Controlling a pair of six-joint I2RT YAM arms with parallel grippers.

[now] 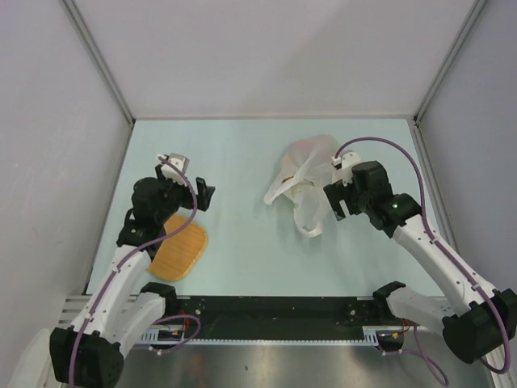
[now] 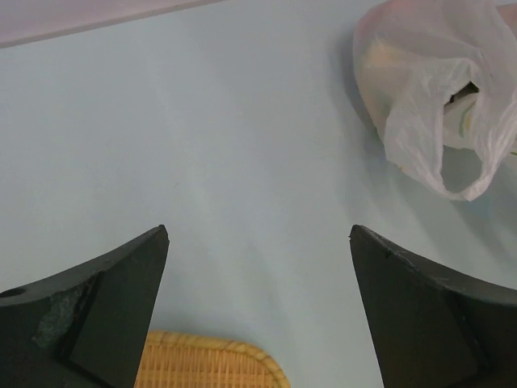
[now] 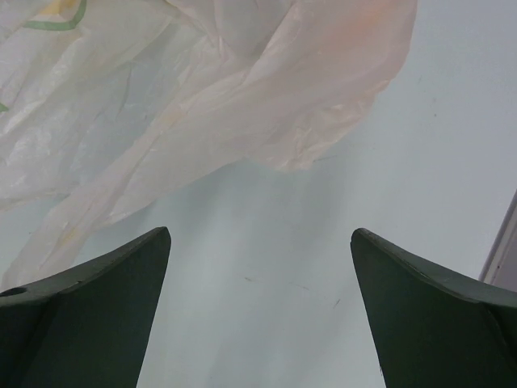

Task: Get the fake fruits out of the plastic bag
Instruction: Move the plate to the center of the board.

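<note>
Top external view has the plastic bag [image 1: 303,182] lying crumpled on the desk [image 1: 242,153], right of centre, with the fake fruits [image 2: 386,63] only faint tints through its film. To start well, I judge, one arm should pinch a handle loop and hold the mouth wide while the other goes inside. The right arm [image 1: 404,222] is extended, right jaws released and empty just beside the bag's near-right edge. The left arm [image 1: 149,210] bends over the woven mat [image 1: 179,252], left jaws likewise released, well apart from the bag.
</note>
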